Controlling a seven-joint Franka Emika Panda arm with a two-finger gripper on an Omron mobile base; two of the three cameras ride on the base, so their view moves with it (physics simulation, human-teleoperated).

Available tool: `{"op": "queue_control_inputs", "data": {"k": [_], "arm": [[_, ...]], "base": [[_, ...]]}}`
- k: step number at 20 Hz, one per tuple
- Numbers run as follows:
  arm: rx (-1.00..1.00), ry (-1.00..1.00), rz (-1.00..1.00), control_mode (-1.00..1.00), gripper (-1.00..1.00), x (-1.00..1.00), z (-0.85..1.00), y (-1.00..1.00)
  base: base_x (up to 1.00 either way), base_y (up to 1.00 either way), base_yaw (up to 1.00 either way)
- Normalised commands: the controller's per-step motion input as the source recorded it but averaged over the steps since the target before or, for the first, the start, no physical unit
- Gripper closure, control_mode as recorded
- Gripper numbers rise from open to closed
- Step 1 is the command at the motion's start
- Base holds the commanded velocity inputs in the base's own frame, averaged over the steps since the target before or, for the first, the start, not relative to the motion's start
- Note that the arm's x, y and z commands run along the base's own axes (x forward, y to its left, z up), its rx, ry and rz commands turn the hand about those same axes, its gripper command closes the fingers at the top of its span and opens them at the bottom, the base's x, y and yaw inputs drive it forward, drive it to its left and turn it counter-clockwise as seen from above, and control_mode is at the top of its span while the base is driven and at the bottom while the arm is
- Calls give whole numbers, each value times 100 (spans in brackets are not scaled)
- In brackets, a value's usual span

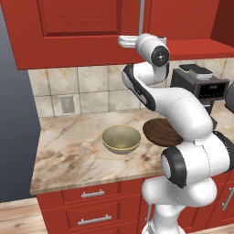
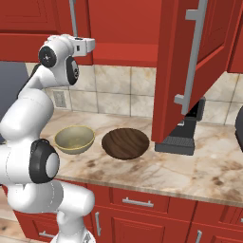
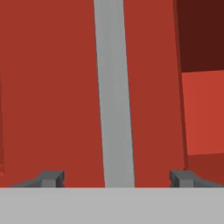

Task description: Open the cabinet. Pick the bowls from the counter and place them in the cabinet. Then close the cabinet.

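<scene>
Hand view shows the gripper [image 3: 116,177] spread wide, straddling the cabinet's [image 3: 52,87] silver handle [image 3: 113,96].

A dark coffee machine [image 1: 201,87] with a small black display stands at the back against the beige tiled backsplash [image 1: 91,87]. A white wall outlet [image 1: 67,104] sits in the tiles farther left. Red drawers [image 1: 93,201] with short silver handles lie below, above a wooden floor [image 1: 16,219].
</scene>
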Motion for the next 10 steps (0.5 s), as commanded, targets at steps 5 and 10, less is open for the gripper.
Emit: {"op": "queue_control_inputs", "data": {"k": [5, 10], "arm": [[0, 1, 2, -100, 100, 21, -29, 100], [1, 11, 10, -100, 100, -1, -14, 100]], "base": [[0, 0, 0], [0, 0, 0]]}}
